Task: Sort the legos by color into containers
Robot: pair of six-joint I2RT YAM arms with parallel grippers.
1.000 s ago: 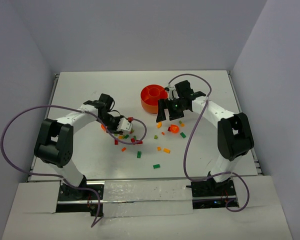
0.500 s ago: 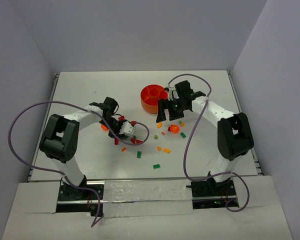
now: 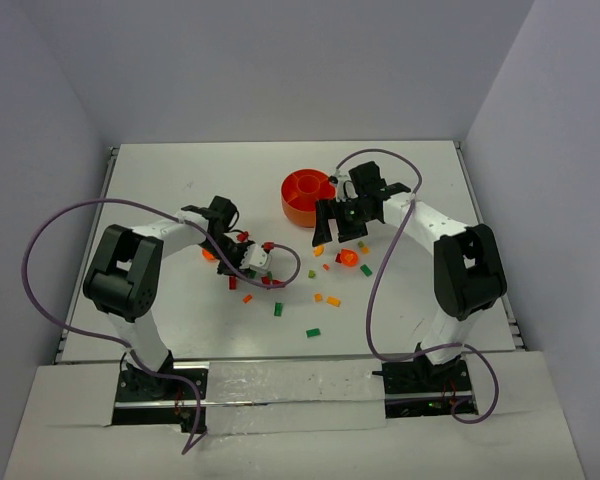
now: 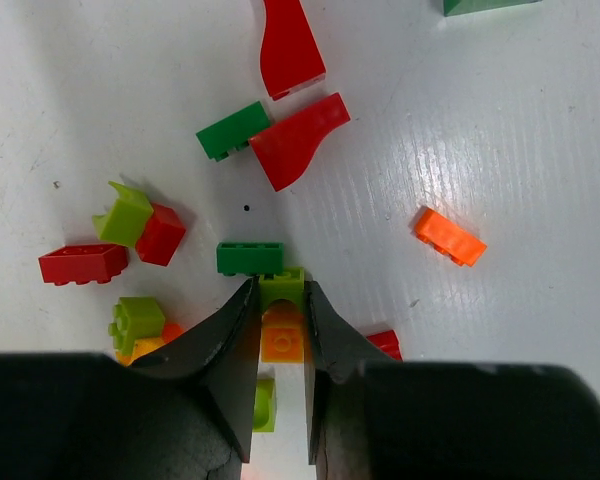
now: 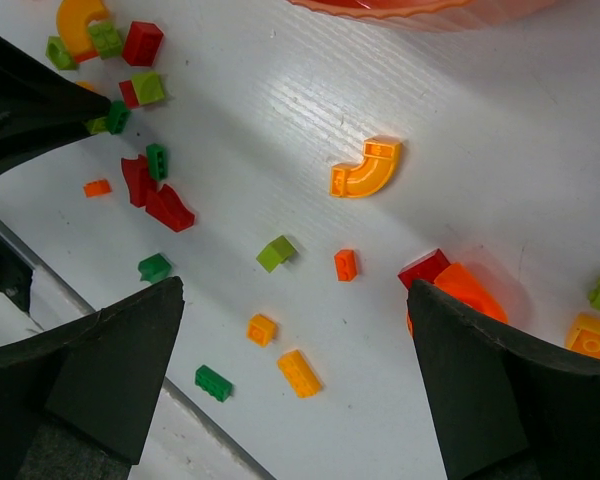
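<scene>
— The left claw (image 3: 258, 260) pinches a lime brick (image 4: 283, 284) down-left of the bowl (image 3: 298, 213), with an orange brick (image 4: 282, 341) wedged behind it.
— Both may lift together and drop into one compartment. The right claw (image 5: 292, 290) gapes empty beside the bowl, and the legos (image 3: 320, 297) lie scattered outside it.

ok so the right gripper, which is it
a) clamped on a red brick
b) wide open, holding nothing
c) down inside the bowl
b: in the right wrist view the right gripper has its fingers far apart, the loose bricks lie on the table below them, and the bowl sits off at the frame's top edge.
</scene>
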